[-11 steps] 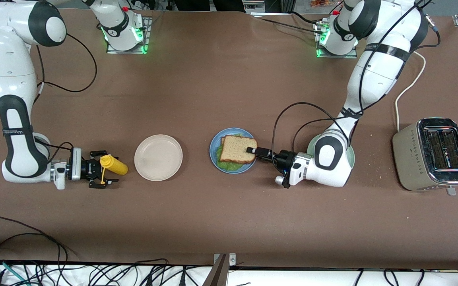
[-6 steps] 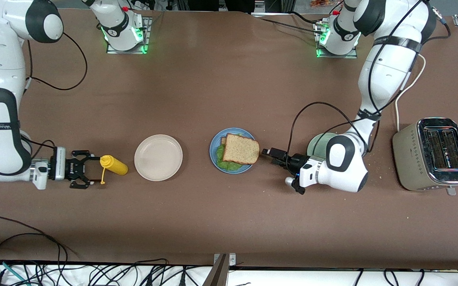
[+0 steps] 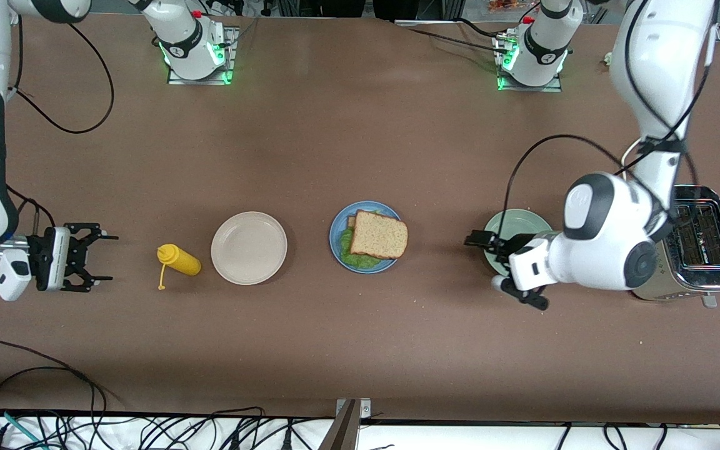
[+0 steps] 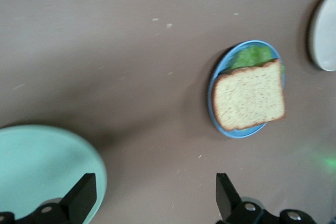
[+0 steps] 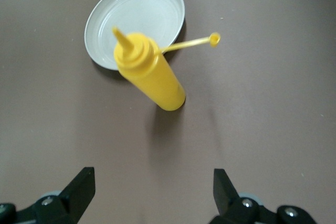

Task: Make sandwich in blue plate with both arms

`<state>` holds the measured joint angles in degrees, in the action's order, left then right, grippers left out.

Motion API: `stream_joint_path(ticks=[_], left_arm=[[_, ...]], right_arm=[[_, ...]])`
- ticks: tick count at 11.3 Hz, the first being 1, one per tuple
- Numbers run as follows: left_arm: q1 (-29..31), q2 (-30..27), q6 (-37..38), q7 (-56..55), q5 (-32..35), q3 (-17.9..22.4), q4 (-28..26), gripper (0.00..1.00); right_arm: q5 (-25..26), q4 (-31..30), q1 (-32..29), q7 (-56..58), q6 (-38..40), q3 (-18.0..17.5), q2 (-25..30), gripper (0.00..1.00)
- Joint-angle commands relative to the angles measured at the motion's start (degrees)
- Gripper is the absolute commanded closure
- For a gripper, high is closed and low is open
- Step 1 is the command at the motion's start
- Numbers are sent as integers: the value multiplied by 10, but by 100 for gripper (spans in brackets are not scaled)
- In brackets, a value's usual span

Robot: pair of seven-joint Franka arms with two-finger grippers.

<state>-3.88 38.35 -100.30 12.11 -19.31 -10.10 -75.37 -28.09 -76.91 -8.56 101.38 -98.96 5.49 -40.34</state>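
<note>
The sandwich (image 3: 377, 235) lies on the blue plate (image 3: 335, 239) at mid-table, its top bread slice covering green lettuce (image 3: 355, 258) that pokes out at the edge. In the left wrist view the sandwich (image 4: 249, 95) overhangs the blue plate (image 4: 231, 130). My left gripper (image 3: 477, 240) hangs open and empty over the rim of the pale green plate, apart from the sandwich; its jaws (image 4: 155, 198) stand wide. My right gripper (image 3: 107, 257) is open and empty near the right arm's end of the table, clear of the yellow bottle (image 5: 152, 74).
A pale green plate (image 3: 516, 224) lies between the blue plate and a silver toaster (image 3: 707, 244) at the left arm's end. A beige plate (image 3: 249, 248) and a yellow squeeze bottle (image 3: 179, 260) stand beside the blue plate toward the right arm's end.
The left gripper opened, left the top slice on the sandwich and drew back over the pale green plate. The right gripper backed away from the yellow bottle, which stays put.
</note>
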Motion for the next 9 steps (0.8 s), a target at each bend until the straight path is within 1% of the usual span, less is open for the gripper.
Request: stream_joint_path(ticks=[1, 2, 3, 4, 5, 7, 9], left_arm=[[5, -103, 60, -120, 119, -1, -18, 0], [8, -133, 64, -121, 153, -4, -18, 0], [9, -163, 83, -121, 161, -2, -19, 0], [1, -210, 92, -120, 172, 12, -31, 0], [0, -257, 92, -119, 188, 13, -66, 0], [1, -349, 90, -125, 189, 17, -146, 0], [5, -403, 90, -125, 194, 17, -199, 0]], right_arm=[[79, -92, 45, -204, -33, 6, 115, 0], [94, -116, 49, -268, -37, 6, 143, 0], [101, -140, 54, -330, -38, 6, 172, 0], [103, -160, 56, -393, -38, 6, 203, 0], [117, -171, 56, -448, -38, 3, 229, 0], [134, -195, 61, -549, -37, -2, 285, 0], [154, -228, 74, -665, -33, -4, 345, 0]])
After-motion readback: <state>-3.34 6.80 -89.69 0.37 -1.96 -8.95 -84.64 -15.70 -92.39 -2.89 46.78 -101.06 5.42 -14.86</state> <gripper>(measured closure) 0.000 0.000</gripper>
